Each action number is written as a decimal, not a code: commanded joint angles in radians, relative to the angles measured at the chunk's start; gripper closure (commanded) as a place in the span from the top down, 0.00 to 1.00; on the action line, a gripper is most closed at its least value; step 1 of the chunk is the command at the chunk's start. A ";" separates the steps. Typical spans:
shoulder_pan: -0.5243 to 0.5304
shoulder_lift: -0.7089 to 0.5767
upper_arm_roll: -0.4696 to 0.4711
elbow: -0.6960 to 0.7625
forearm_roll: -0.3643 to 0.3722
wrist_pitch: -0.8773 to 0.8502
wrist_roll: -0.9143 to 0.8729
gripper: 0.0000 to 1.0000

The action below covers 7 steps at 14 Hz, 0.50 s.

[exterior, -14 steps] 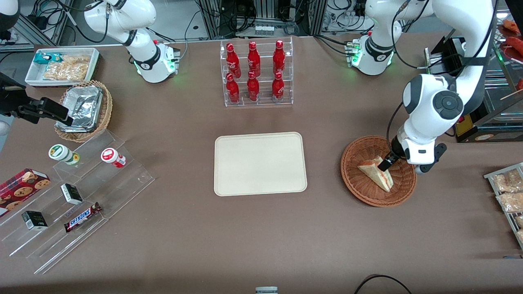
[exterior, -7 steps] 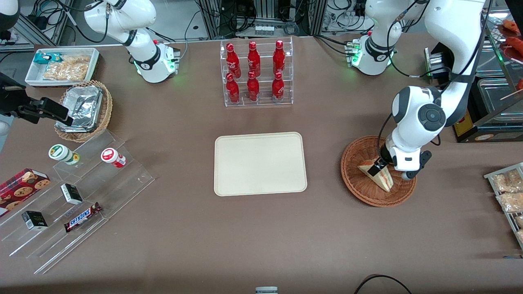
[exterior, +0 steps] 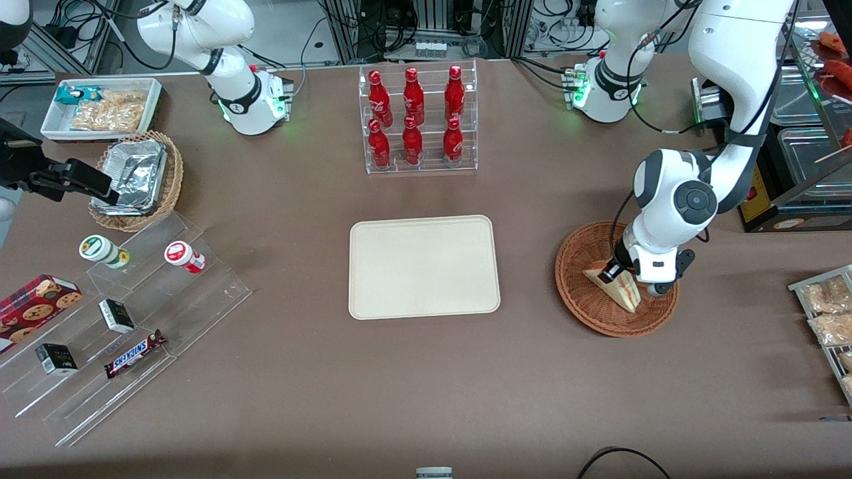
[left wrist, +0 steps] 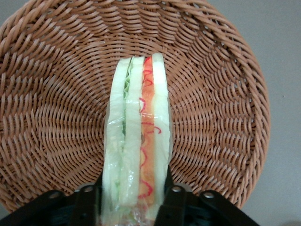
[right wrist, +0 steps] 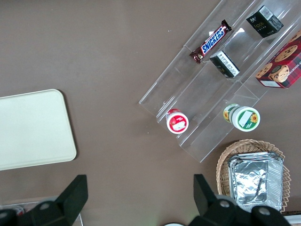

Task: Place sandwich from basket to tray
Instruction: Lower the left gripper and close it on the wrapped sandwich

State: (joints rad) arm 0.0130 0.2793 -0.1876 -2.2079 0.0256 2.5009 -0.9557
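Note:
The sandwich (exterior: 620,291), a clear-wrapped wedge of white bread with green and red-orange layers, lies in the round reddish-brown wicker basket (exterior: 578,293) toward the working arm's end of the table. My left gripper (exterior: 609,272) reaches down into the basket at the wedge's wide end. In the left wrist view the sandwich (left wrist: 138,127) stands on edge over the basket (left wrist: 51,94), and the gripper (left wrist: 133,190) has both black fingers (left wrist: 172,200) pressed against its bread faces, shut on it. The cream tray (exterior: 423,266) lies bare at the table's middle, beside the basket.
A clear rack of red bottles (exterior: 418,120) stands farther from the front camera than the tray. Toward the parked arm's end are a foil-lined basket (exterior: 136,176), a white bin of snacks (exterior: 100,106) and acrylic steps with snacks (exterior: 126,313). Packets on a rack (exterior: 829,313) lie by the working arm's table edge.
The left arm has lowered, bringing the gripper from above the sandwich down onto the sandwich's wide end. The sandwich has stayed in the basket.

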 commanded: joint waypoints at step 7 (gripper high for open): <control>-0.002 -0.068 -0.137 0.442 0.019 -0.580 -0.020 0.08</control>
State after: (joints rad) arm 0.0151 0.1833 -0.2472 -1.8811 0.0258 2.0115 -0.9534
